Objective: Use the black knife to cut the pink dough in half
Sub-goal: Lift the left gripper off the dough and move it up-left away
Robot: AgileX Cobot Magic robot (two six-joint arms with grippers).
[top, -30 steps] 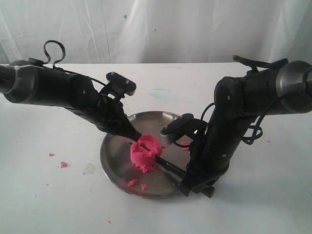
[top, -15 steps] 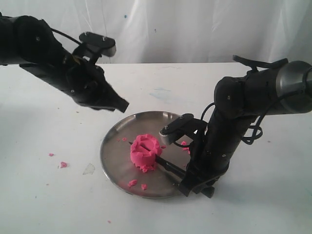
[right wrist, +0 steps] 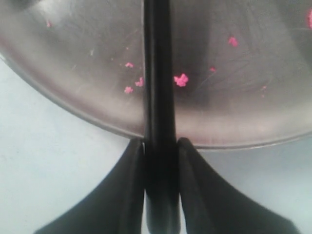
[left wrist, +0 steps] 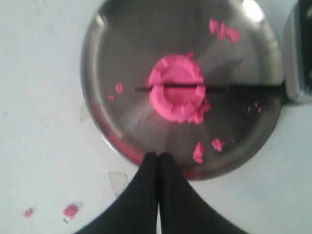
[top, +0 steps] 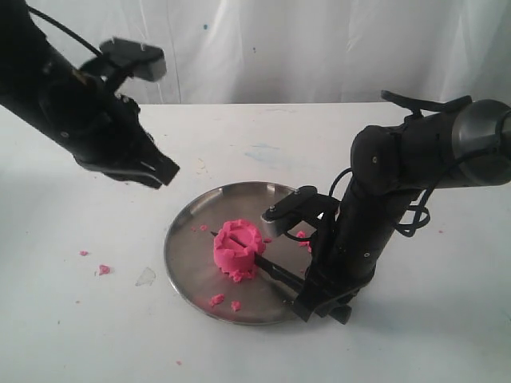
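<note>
Exterior view: dough at plate centre, knife blade sunk in its top. Right gripper clamped on knife handle at near-right rim. Left gripper closed, empty, above worktop, left of plate.

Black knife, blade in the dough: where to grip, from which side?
Grip the handle end at the steel plate rim, from outside the rim on the right arm's side. The blade of the black knife is sunk in the pink dough; the slim handle fits between the right end effector jaws.

One dough, one knife, one plate (several crumbs).
</note>
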